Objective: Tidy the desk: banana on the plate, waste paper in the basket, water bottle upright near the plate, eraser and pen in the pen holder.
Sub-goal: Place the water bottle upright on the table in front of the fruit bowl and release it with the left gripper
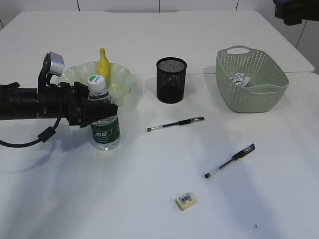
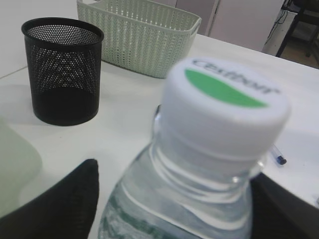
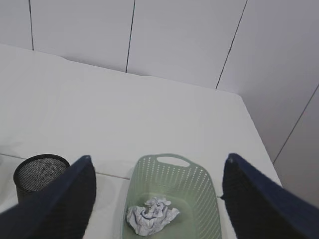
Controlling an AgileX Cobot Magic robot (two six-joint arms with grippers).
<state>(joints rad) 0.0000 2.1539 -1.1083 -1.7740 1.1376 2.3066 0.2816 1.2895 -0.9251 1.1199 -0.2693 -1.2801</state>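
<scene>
Left wrist view shows the left gripper point(image 2: 169, 199) spread around the slick, water-heavy water bottle point(image 2: 199, 164); hold it mid-body.

Up close in the left wrist view the water bottle point(image 2: 199, 164) fills the picture, its cap print blurred and its body cut off by the bottom edge. The banana point(image 1: 103, 61) lies on the plate, its lower end hidden behind the bottle. The eraser point(image 1: 185, 201) sticker is too small to read.
</scene>
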